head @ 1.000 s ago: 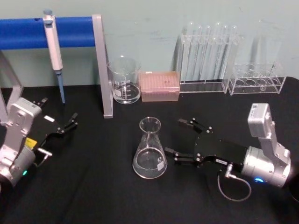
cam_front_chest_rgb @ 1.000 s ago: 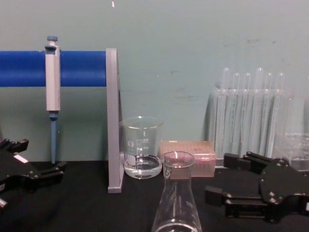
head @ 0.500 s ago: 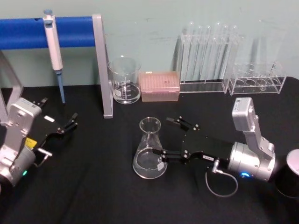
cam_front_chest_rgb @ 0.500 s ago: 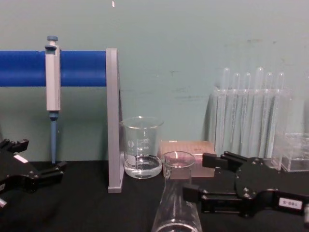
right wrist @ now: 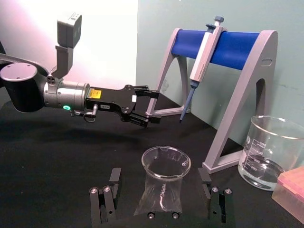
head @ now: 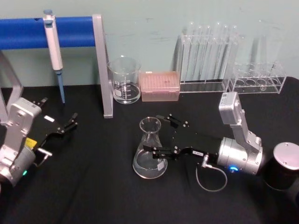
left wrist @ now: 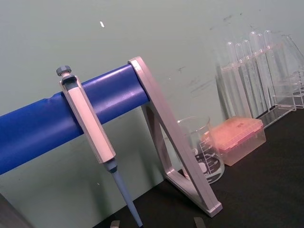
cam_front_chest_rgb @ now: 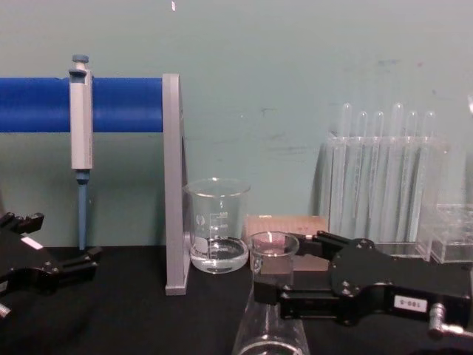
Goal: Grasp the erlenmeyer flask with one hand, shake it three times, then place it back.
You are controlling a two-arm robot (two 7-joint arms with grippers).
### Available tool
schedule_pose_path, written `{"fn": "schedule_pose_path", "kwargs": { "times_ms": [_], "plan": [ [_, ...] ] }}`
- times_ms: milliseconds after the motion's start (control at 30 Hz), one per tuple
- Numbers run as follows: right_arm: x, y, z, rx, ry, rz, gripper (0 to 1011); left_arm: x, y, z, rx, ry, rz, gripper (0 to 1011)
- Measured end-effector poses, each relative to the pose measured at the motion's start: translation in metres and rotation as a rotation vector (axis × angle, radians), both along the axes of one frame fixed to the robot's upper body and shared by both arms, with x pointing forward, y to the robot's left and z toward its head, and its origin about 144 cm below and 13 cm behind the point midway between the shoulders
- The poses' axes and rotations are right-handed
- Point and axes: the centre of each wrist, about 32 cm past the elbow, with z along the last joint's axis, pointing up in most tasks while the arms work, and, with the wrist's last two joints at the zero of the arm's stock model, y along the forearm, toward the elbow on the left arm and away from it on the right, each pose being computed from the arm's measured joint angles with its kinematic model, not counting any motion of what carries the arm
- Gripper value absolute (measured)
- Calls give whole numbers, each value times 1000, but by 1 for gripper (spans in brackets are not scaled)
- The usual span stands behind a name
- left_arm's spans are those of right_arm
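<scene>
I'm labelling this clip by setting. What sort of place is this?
Probably a chemistry lab: a pipette on a blue stand, racked test tubes, and an erlenmeyer flask within the open right gripper.

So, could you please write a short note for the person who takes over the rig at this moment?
The right pincer is open, with one finger on each side of the erlenmeyer flask at its neck, not closed on it.
The left pincer is open and parked at the left of the black table, far from the flask.
The flask stands upright on the table, in front of the beaker.
Done: the approach.
Left: close, lift, shake three times, put it back.
</scene>
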Motion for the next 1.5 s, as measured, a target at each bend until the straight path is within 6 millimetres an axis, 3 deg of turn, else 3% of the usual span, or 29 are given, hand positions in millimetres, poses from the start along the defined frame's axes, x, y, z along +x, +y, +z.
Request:
{"fn": "schedule_pose_path", "kwargs": {
  "times_ms": [1500],
  "plan": [
    [15, 10, -7, 9, 48, 0, 1002, 0, 0, 0, 0, 0, 0, 1001]
  ]
}}
